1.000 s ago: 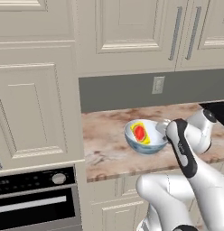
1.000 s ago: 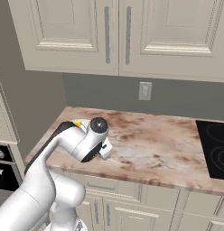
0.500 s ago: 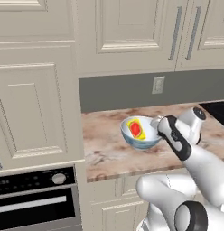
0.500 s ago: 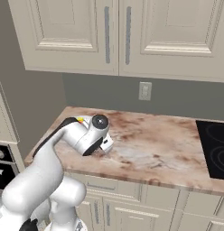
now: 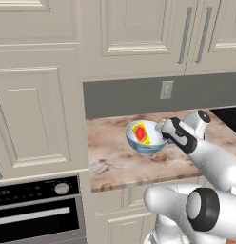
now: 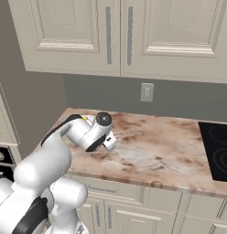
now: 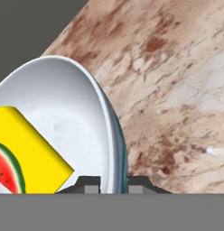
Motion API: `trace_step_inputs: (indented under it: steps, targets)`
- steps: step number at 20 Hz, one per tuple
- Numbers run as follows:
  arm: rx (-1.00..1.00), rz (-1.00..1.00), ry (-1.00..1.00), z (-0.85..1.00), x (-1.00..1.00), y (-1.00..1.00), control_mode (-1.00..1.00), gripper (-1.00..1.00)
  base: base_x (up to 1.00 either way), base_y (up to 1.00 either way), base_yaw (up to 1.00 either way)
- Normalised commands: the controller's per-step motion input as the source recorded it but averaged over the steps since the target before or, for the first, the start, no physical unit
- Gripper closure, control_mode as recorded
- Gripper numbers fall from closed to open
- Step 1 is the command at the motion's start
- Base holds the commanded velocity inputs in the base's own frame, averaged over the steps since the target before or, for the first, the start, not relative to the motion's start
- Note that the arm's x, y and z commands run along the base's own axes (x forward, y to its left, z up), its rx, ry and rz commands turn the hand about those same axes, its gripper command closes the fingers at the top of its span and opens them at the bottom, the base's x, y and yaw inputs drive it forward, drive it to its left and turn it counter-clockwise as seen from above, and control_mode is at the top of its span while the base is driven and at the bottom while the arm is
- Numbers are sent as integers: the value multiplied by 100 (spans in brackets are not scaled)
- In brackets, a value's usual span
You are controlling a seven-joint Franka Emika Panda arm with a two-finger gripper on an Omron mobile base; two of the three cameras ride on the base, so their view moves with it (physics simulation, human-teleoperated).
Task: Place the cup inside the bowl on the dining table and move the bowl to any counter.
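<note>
Bowl's over the counter now, just needs setting down

So the cup (image 5: pixel 140 134) is already sitting inside the bowl (image 5: pixel 149 141), which looks like the first half done. The end effector (image 7: pixel 113 184) is nearly closed, pinching the bowl's rim with one fingertip inside the wall and one outside, as the hand view shows. The bowl is over the marbled surface (image 5: pixel 120 162) under the cream cabinets, toward its left end and in front of the grey wall with the outlet (image 5: pixel 166 89). From the left base view it looks tilted and maybe a touch off the stone, though I can't tell for sure whether it's resting yet. What's left, I'd guess: lower it flat, let go of the rim and back the arm off.
</note>
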Motion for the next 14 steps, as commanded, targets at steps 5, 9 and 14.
trace_step_inputs:
  steps: [5,9,14]
  targets:
    - [0,0,0,-16,9,0,-100,100,0,0,0]
    - [0,0,0,-19,4,0,-100,100,0,0,0]
    - [0,0,0,-18,4,0,-100,100,0,0,0]
